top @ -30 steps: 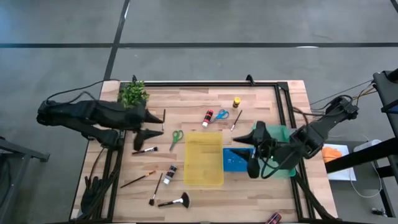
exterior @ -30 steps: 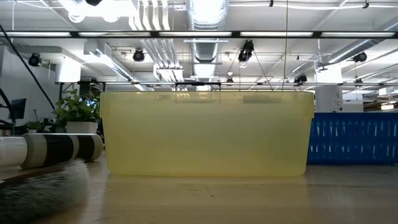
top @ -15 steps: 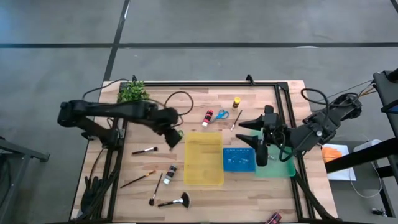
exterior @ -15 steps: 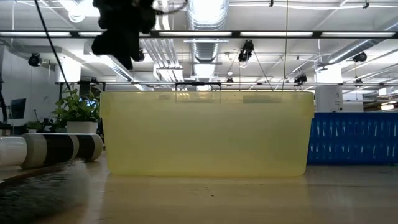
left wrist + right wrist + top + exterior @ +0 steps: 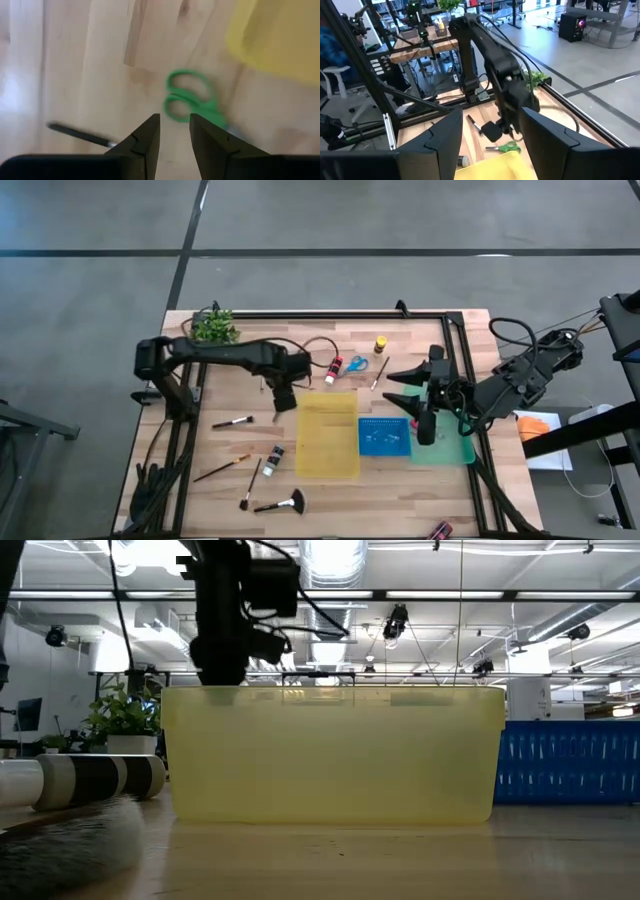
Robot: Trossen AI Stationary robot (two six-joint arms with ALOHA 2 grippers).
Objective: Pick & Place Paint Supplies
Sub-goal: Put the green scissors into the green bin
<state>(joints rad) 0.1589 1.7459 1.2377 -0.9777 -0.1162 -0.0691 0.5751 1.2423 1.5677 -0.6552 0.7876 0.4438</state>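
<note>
The fingers of the left gripper (image 5: 174,132) stood a little apart, with a narrow gap between them and nothing in it, poised above the green-handled scissors (image 5: 192,102) on the wooden counter (image 5: 310,340). Those scissors had two bright green loop handles, one beside the other, and lay flat just beside a corner of the yellow tray (image 5: 328,435); their blades were blurred, so which way they pointed could not be told. A thin paintbrush (image 5: 80,134) with a dark handle lay near them on the bare wood. From above, the left arm reached across the counter to the tray's far left corner. Other supplies lay scattered: blue scissors (image 5: 358,364), a red paint bottle (image 5: 334,368), a yellow bottle (image 5: 380,344), a black fan-shaped brush (image 5: 283,503) and more thin brushes. The right gripper (image 5: 428,415) hung beyond the far edge of the blue tray (image 5: 384,436), by the green tray (image 5: 444,448), its fingers spread apart and empty. A leafy plant (image 5: 213,328) stood at the counter's far left corner.
</note>
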